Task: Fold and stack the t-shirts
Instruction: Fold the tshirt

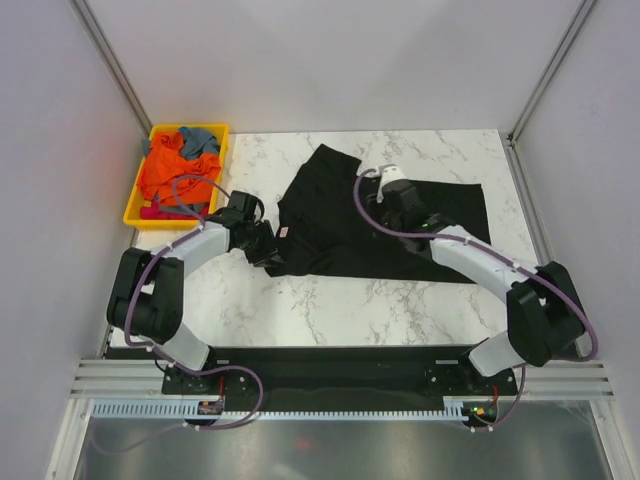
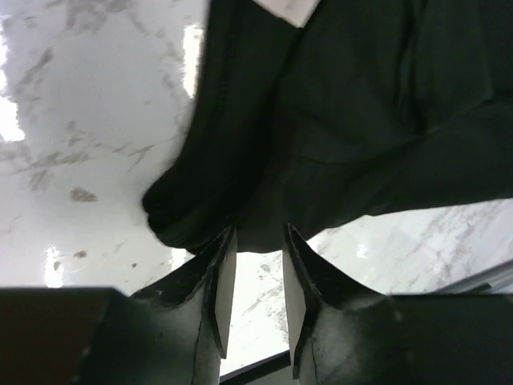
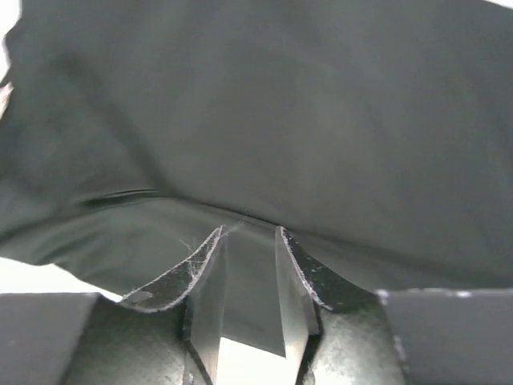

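The large black t-shirt lies spread on the marble table. My left gripper is at its near-left edge. In the left wrist view the jaws stand a little apart, with a bunched black fold just beyond the tips and nothing between them. My right gripper is over the shirt's middle. In the right wrist view the jaws stand a little apart, with black cloth filling the view and showing in the gap. Orange and grey-blue t-shirts lie crumpled in the tray.
The yellow plastic tray stands at the table's far left corner. White walls and metal posts close in the table on three sides. Bare marble lies between the shirt and the arm bases.
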Tool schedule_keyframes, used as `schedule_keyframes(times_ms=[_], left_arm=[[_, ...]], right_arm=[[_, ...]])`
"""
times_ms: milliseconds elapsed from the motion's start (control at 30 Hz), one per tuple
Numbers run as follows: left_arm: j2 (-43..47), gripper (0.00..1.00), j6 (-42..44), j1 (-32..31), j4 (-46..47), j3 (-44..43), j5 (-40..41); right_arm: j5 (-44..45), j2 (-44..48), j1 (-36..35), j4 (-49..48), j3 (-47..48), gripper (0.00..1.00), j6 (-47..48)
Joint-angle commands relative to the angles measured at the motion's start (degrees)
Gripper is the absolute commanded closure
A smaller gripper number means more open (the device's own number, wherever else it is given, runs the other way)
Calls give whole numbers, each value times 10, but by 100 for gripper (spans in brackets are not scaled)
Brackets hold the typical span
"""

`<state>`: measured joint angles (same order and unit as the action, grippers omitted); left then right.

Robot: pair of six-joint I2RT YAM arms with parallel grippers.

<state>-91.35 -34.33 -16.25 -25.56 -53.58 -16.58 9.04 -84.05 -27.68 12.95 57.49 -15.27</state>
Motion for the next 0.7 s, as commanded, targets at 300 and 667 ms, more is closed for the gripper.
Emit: schedule_keyframes(times_ms=[300, 667], left_arm=[[59, 59, -78, 19, 0, 18, 128], [38, 63, -86, 107, 49, 54, 12]], right_arm=[[-34, -161, -165, -176, 54, 50, 258], [-13, -251, -213, -159, 104, 50, 309]])
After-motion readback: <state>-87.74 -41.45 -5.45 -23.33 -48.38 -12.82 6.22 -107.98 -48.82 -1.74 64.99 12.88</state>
